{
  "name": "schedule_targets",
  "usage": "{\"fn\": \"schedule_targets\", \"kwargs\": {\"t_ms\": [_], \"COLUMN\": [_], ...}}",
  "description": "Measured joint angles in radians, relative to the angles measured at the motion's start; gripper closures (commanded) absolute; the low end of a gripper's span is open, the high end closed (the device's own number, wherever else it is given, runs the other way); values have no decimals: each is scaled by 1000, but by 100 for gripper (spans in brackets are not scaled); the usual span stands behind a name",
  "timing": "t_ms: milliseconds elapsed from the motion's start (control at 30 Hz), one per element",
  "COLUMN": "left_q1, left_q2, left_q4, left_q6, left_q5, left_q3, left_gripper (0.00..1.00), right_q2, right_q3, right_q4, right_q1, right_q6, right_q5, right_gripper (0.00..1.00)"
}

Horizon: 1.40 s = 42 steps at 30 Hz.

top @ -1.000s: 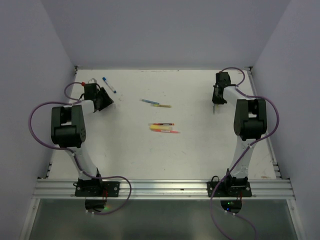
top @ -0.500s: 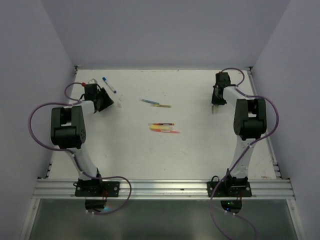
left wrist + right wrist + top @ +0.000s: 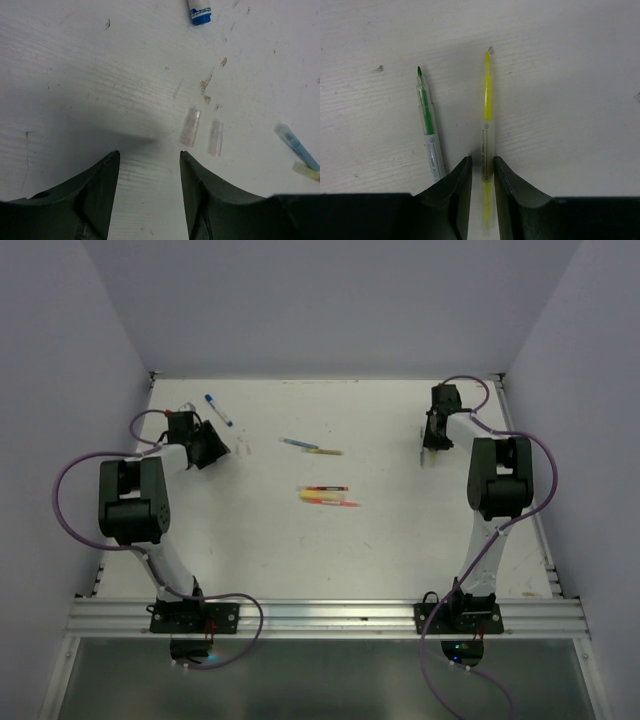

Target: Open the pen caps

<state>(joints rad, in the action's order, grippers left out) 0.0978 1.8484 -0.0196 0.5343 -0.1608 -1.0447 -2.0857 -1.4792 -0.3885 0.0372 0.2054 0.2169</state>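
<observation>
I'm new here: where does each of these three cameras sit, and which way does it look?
Top external: above and behind, looking down on the white table; left arm and right arm show whole.
Left wrist: on the left arm, facing down past the open left gripper at two clear plastic pen caps.
Right wrist: facing down past the right gripper at a yellow pen and green pen.
Shared: the blue-and-white pen shows in top and left wrist views.

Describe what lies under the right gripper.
A yellow pen, tip bare, lies between the fingers of the right gripper, a green pen beside it. The green pen's back end is hidden under one finger; the yellow's is blurred.
</observation>
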Motion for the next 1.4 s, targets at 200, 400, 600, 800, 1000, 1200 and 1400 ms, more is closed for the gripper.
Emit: {"fn": "schedule_targets", "kwargs": {"t_ms": [200, 400, 600, 800, 1000, 1200, 1400], "left_q1": [0, 1, 1, 1, -2, -24, -76], "left_q2": [-42, -115, -102, 55, 264, 356, 407], "left_q4": [-9, 4, -29, -63, -191, -282, -310], "left_q6": [6, 32, 57, 76, 79, 71, 53], "left_q5": [-10, -18, -6, 18, 101, 188, 222], "left_q3": [26, 44, -14, -273, -561, -682, -757], "left_gripper": [44, 44, 44, 44, 44, 43, 43], "right_q2": [3, 36, 113, 133, 136, 137, 140], "right_q3": [0, 0, -29, -118, -127, -79, -43], "right_q4": [-1, -18, -42, -54, -52, -21, -4], "right_q1": [5, 39, 129, 278, 366, 344, 338], "right_q6": [0, -8, -25, -50, -55, -54, -55], "right_q5": [1, 25, 60, 85, 61, 55, 55], "right_gripper": [64, 59, 59, 59, 59, 59, 59]}}
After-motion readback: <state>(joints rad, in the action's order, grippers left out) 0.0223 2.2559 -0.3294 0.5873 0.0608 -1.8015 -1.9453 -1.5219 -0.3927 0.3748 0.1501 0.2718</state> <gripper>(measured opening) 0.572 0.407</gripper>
